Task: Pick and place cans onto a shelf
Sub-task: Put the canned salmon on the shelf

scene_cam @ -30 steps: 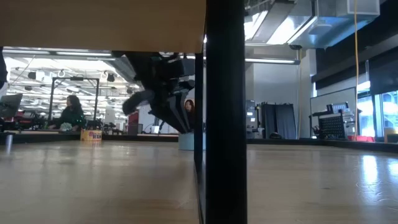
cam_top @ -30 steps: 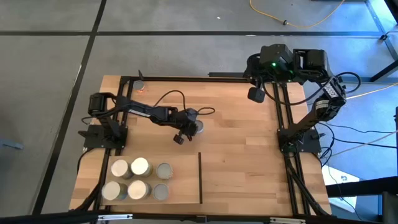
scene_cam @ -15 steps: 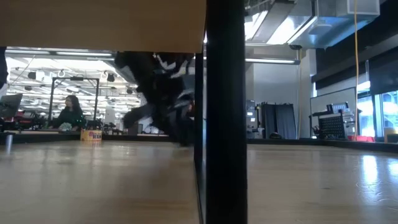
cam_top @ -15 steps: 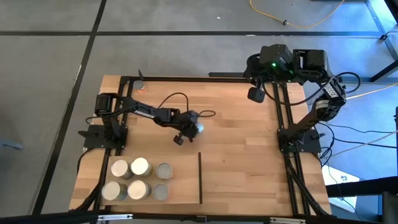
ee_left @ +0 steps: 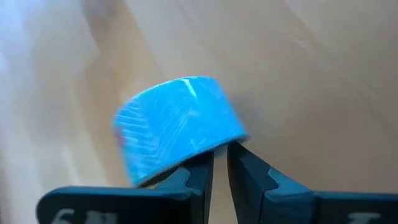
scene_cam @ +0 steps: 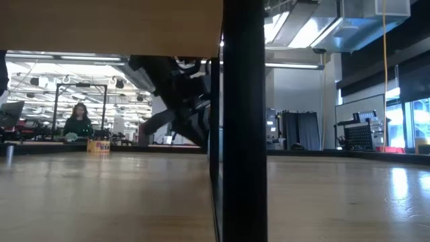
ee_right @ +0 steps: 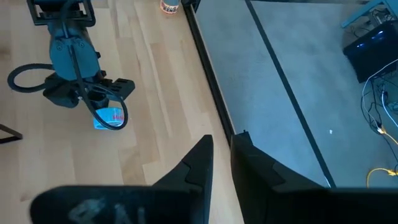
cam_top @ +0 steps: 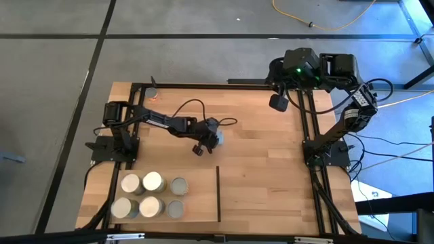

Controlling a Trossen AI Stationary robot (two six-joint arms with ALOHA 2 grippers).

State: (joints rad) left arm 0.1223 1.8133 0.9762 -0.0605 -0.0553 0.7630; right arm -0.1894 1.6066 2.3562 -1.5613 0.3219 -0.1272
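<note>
While the right arm waits folded at the table's far right corner, we see the table (cam_top: 271, 163) of pale planks carrying the shelf (cam_top: 271, 196), a smooth panel edged by a thin black strip, at its near left. Six cans (cam_top: 150, 195) stand clustered at the near left corner, on the shelf. Mid-table, the left gripper (ee_left: 221, 167) shows its fingers nearly closed, tips just beside a blue-labelled can (ee_left: 177, 124) that tilts; whether they pinch it, we cannot tell. Its label is too blurred to read. The right gripper (ee_right: 221, 163) has its fingers drawn almost together, holding nothing.
</note>
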